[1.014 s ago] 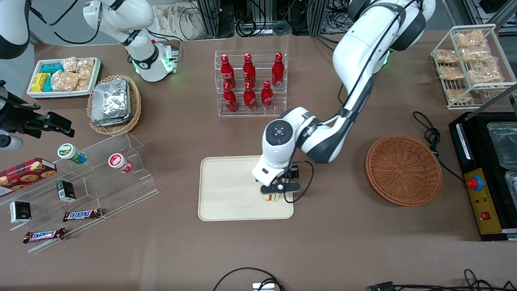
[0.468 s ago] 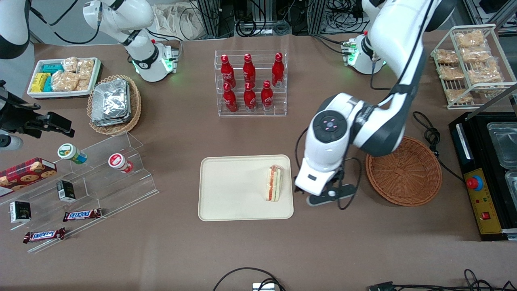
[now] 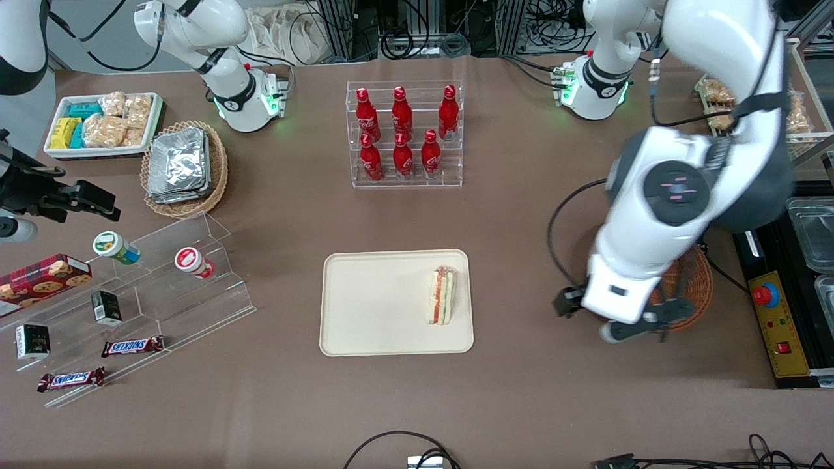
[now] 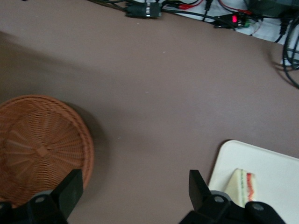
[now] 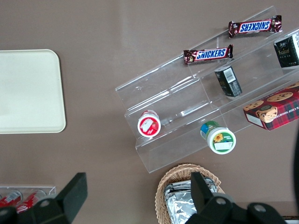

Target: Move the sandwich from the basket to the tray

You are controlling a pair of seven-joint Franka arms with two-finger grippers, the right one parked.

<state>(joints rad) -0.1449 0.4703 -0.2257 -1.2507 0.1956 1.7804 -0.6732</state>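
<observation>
The sandwich (image 3: 441, 296) lies on its side on the cream tray (image 3: 365, 326), near the tray's edge toward the working arm's end of the table. It also shows in the left wrist view (image 4: 243, 186) on the tray's corner (image 4: 275, 168). The reddish-brown wicker basket (image 3: 694, 280) is mostly covered by the arm; the wrist view shows the basket (image 4: 37, 144) empty. My left gripper (image 3: 625, 322) hangs high over the basket's edge nearest the tray. In the wrist view the gripper (image 4: 134, 184) is open and empty over bare table between basket and tray.
A rack of red bottles (image 3: 404, 137) stands farther from the front camera than the tray. A tiered acrylic stand (image 3: 163, 280), a foil-packet basket (image 3: 186, 166) and a white snack bin (image 3: 101, 124) lie toward the parked arm's end. A black appliance (image 3: 788, 312) flanks the basket.
My gripper let go of the sandwich on the tray, rose and swung away to above the basket. The sandwich stays lying on the tray.
</observation>
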